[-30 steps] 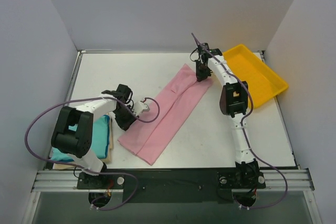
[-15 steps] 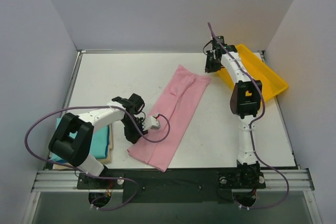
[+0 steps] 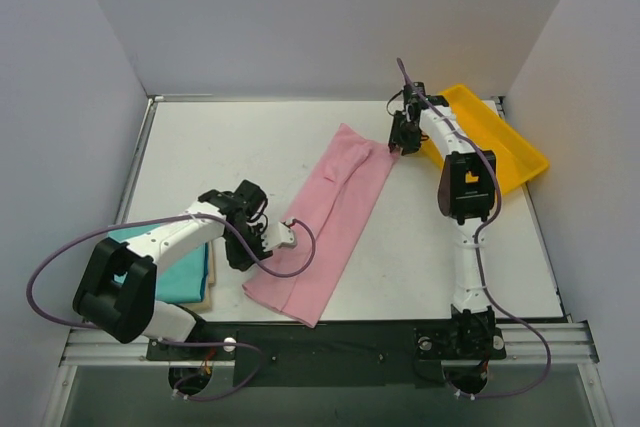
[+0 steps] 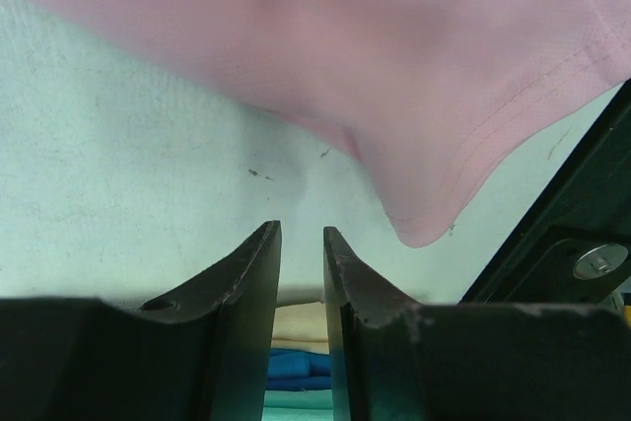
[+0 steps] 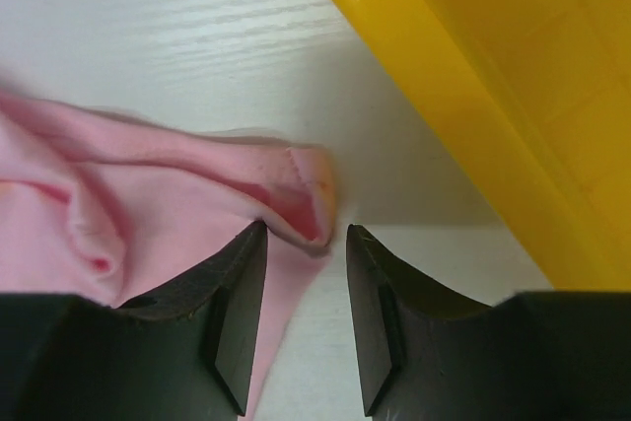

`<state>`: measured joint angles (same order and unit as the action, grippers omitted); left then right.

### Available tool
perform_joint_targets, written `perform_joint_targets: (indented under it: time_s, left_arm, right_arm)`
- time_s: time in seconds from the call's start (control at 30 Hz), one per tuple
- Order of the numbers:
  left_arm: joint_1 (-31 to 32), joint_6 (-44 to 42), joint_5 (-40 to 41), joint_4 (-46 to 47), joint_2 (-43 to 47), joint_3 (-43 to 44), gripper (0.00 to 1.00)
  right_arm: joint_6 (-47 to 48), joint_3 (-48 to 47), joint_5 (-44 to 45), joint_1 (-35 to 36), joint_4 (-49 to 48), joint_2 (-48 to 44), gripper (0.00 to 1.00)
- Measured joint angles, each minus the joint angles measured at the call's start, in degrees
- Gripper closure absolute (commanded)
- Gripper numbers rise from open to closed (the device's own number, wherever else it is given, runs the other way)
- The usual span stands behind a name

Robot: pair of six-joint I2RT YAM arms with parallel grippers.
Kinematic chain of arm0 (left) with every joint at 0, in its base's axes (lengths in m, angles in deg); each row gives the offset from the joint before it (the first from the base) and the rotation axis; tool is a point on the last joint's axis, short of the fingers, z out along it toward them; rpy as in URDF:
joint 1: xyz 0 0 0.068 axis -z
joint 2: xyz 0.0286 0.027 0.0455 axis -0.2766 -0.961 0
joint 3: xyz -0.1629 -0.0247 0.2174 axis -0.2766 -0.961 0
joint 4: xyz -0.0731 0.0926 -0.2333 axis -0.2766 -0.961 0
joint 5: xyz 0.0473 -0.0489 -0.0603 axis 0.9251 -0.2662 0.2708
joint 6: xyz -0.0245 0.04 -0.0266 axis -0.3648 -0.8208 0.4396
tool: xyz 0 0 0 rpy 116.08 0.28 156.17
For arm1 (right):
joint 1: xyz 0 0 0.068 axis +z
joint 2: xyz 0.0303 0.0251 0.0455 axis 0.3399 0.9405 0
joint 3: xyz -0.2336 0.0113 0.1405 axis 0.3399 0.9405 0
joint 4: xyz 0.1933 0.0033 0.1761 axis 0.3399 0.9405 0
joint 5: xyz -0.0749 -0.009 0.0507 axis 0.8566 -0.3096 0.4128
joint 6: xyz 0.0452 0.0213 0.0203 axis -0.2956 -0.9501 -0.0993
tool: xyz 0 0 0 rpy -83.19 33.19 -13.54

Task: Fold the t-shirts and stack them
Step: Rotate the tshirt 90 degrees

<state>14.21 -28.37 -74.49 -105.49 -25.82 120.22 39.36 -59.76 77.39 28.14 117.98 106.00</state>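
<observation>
The light pink t-shirt (image 3: 330,217) lies folded into a long strip, slanting from the far middle to the near edge. My right gripper (image 3: 403,140) is open at its far right corner; in the right wrist view (image 5: 304,229) that pink corner (image 5: 296,194) sits just at the fingertips. My left gripper (image 3: 258,247) is beside the strip's near left edge, jaws slightly apart and empty (image 4: 302,229), with the pink cloth (image 4: 394,66) ahead of it. The teal t-shirt (image 3: 175,272) lies folded on the cream one (image 3: 210,282) at the near left.
The yellow tray (image 3: 505,147) stands at the far right, close beside my right gripper, and fills the right wrist view's upper right (image 5: 513,76). The table's black front rail (image 4: 582,204) is just past the shirt's near end.
The pink strip swung steeper and shifted nearer. My right gripper moved from its far edge toward the tray, then to the far right corner. My left gripper drew back nearer.
</observation>
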Motion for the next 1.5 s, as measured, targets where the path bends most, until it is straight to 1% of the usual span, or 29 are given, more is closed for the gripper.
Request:
perform_joint_targets:
  time_s: [0.03, 0.07, 0.1, 0.13, 0.17, 0.33, 0.43, 0.5, 0.67, 0.73, 0.77, 0.8, 0.83, 0.9, 0.93, 1.0, 1.03, 1.07, 1.1, 1.17, 1.2, 1.23, 1.3, 1.33, 1.4, 1.5]
  left_arm:
    - [0.0, 0.3, 0.4, 0.2, 0.1, -0.2, 0.66]
    - [0.0, 0.7, 0.8, 0.3, 0.3, -0.4, 0.66]
    - [0.0, 1.2, 1.0, 0.3, 0.5, -0.5, 0.66]
    - [0.0, 1.5, 1.1, 0.3, 0.7, -0.6, 0.66]
    - [-0.1, 2.0, 1.2, 0.3, 1.0, -0.7, 0.66]
    - [-0.9, 3.0, 1.2, 0.4, 1.1, -0.6, 0.66]
    - [-1.6, 3.0, 0.9, 0.5, 1.1, -0.5, 0.65]
    - [-1.9, 2.9, 0.2, 0.7, 0.9, -0.3, 0.65]
    - [-2.2, 2.6, -2.1, 1.9, -0.4, 0.5, 0.64]
    - [-2.6, 2.4, -2.6, 3.1, -1.0, 0.7, 0.62]
    - [-2.7, 2.1, -2.9, 3.8, -1.3, 0.7, 0.61]
    - [-2.8, 1.9, -3.2, 4.3, -1.4, 0.7, 0.60]
    - [-3.0, 1.5, -3.8, 5.2, -1.4, 0.7, 0.60]
    - [-3.0, 0.8, -4.8, 6.8, -1.4, 0.8, 0.60]
    - [-3.0, 0.4, -5.4, 7.5, -1.4, 0.8, 0.60]
    - [-3.1, -1.1, -6.8, 9.4, -1.2, 0.8, 0.60]
    - [-3.1, -1.7, -7.4, 10.2, -1.1, 0.8, 0.61]
    - [-3.2, -2.5, -8.3, 11.0, -0.8, 0.8, 0.63]
    - [-3.3, -3.1, -9.1, 11.6, -0.5, 0.9, 0.71]
    - [-3.3, -3.2, -11.0, 13.1, -0.1, 1.7, 0.80]
    - [-3.2, -2.9, -12.1, 13.9, -0.1, 2.5, 0.84]
    - [-3.0, -2.5, -13.2, 14.6, -0.1, 3.6, 0.91]
    - [-1.9, -1.7, -15.1, 16.0, -0.3, 6.0, 0.94]
    - [-0.7, -1.2, -15.9, 17.4, -0.5, 7.0, 0.94]
    - [2.0, -0.8, -17.0, 19.9, -0.9, 7.6, 0.95]
    - [5.6, -0.5, -16.9, 24.6, -0.7, 3.3, 0.96]
  right_arm:
    - [-0.1, -0.1, 0.2, 0.0, 0.1, 1.5, 0.71]
    - [-0.1, -0.1, 0.4, 0.0, 0.5, 2.6, 0.78]
    - [-0.1, -1.1, 0.5, -0.1, 0.8, 3.1, 0.81]
    - [-0.1, -2.3, 0.6, -0.1, 1.0, 3.1, 0.93]
    - [0.1, -5.5, 0.3, -0.1, 2.1, 4.3, 1.00]
    - [0.4, -10.5, -0.4, -0.1, 2.9, 8.1, 1.00]
    - [0.2, -13.1, -2.4, -0.1, 1.1, 10.4, 1.00]
    - [-0.3, -14.1, -3.6, -0.1, -2.1, 11.3, 1.00]
    - [-2.4, -20.3, -8.2, 0.1, -12.8, 16.3, 1.00]
    - [-2.9, -20.4, -8.8, 0.3, -16.4, 17.1, 0.86]
    - [-3.2, -20.4, -8.9, 0.5, -17.7, 17.2, 0.69]
    - [-3.4, -20.4, -9.0, 0.7, -18.6, 17.3, 0.63]
    - [-3.5, -20.4, -9.2, 0.9, -19.7, 17.3, 0.53]
    - [-3.1, -19.6, -9.3, 1.6, -22.1, 16.9, 0.46]
    - [-2.4, -19.1, -9.4, 1.9, -22.8, 16.4, 0.39]
    - [-0.9, -15.6, -9.3, 2.8, -23.9, 14.2, 0.32]
    - [-0.4, -14.0, -9.0, 3.2, -23.9, 13.0, 0.29]
    - [0.2, -12.5, -8.9, 3.7, -24.0, 11.6, 0.29]
    - [0.6, -10.8, -8.7, 4.1, -24.0, 9.9, 0.28]
    - [1.5, -5.9, -7.9, 4.9, -23.6, 5.1, 0.28]
    - [1.9, -3.3, -7.4, 5.3, -22.9, 2.2, 0.29]
    - [2.3, -0.5, -6.6, 5.7, -22.5, -1.3, 0.30]
    - [2.9, 5.0, -5.0, 6.6, -21.9, -8.4, 0.35]
    - [3.2, 9.8, -4.1, 7.1, -21.8, -14.0, 0.38]
    - [3.3, 17.4, -3.1, 7.7, -21.2, -23.3, 0.43]
    - [2.1, 30.6, -4.2, 8.5, -20.8, -38.5, 0.44]
